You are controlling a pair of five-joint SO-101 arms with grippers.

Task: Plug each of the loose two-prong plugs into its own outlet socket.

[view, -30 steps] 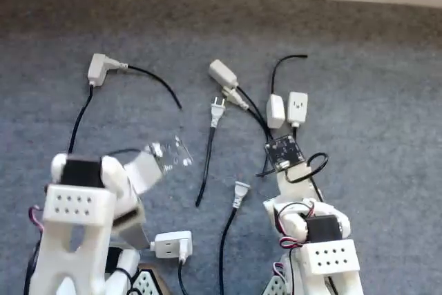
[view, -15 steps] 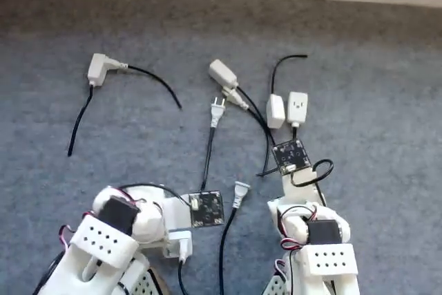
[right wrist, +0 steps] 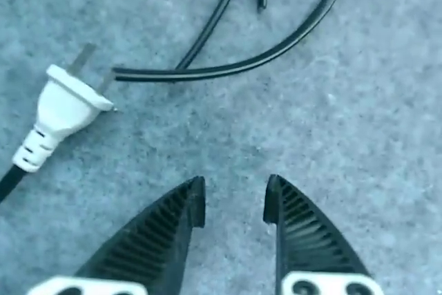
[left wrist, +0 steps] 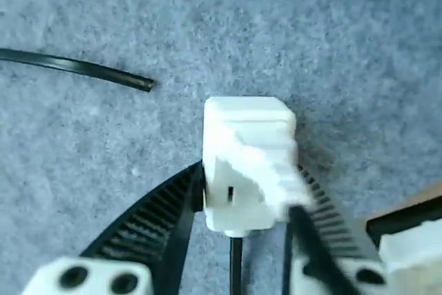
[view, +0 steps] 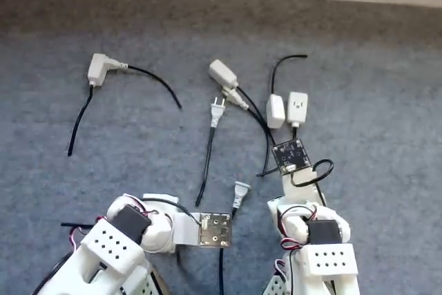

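1. The left gripper (left wrist: 247, 186) was closed on a white outlet socket (left wrist: 248, 136), with one finger touching each side of it. The socket rested on the grey carpet (left wrist: 83, 143).
2. The right gripper (right wrist: 235, 188) was open with nothing between its fingers, low over the carpet.
3. A loose two-prong plug (view: 239, 193) lay on the carpet between the two arms, near the right gripper.

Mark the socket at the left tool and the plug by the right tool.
socket (left wrist: 243, 139): left wrist view, on its white housing.
plug (right wrist: 65, 108): right wrist view, on its white body.
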